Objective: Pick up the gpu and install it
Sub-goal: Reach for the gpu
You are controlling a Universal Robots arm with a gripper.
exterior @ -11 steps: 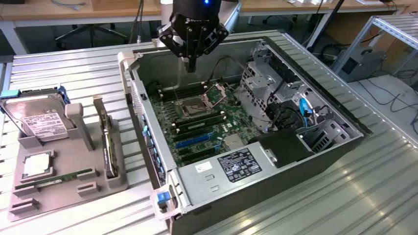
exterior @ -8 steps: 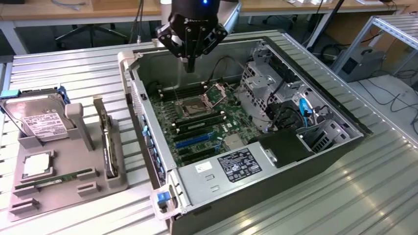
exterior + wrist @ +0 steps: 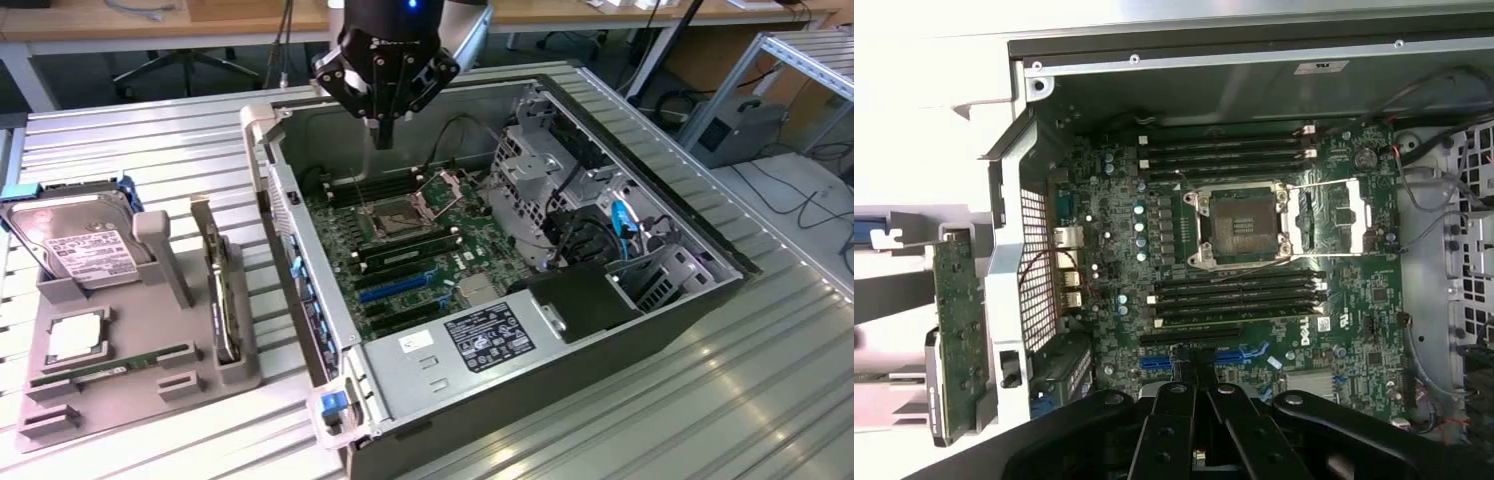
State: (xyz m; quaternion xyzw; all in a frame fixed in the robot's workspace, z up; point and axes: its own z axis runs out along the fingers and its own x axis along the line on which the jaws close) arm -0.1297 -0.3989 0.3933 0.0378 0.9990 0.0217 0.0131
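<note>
Hovering with the black gripper [image 3: 383,138] [image 3: 1199,378] above the open sheet-metal computer case [image 3: 400,378], slim fingers pinched narrowly together and holding nothing, over the green motherboard [image 3: 424,262] with its square socket and long dark slots. Finding the gpu [image 3: 222,290] [image 3: 959,320] outside the case at the exterior view's left, well apart from the gripper, standing on its thin edge in a slot of the grey moulded holder [image 3: 127,365], flat board studded with small parts.

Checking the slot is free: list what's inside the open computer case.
Inside the case: motherboard, open CPU socket, memory slots, drive cage, labelled power supply. In the wrist view the pincer covers part of the blue expansion slots.
</note>
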